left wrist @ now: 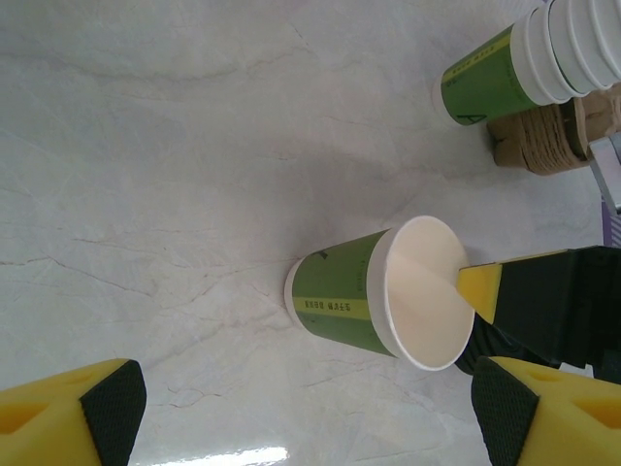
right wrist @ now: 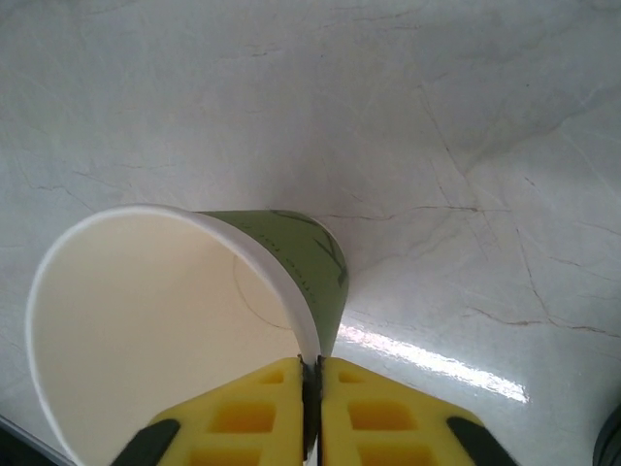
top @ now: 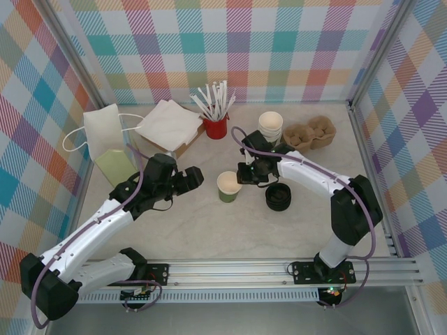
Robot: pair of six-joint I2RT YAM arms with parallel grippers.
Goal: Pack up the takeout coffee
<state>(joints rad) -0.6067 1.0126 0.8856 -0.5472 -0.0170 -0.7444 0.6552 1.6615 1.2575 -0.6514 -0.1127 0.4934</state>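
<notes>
While the left arm (top: 105, 220) extends, jaws agape, the right arm (top: 307, 172) bends, jaws pinching the cup (top: 228, 187) rim.

From the right wrist camera I see the takeout coffee (right wrist: 165, 320) with its near rim cut off by the lower edge. The right gripper (right wrist: 311, 383) is cropped there too, and its pads hide the pinched strip of wall. From the left wrist camera, the left gripper (left wrist: 306, 413) is cropped to two tips at the bottom corners. The cup stack (left wrist: 543, 53) runs off the top right, and the cup's lettering is too blurred to read.
</notes>
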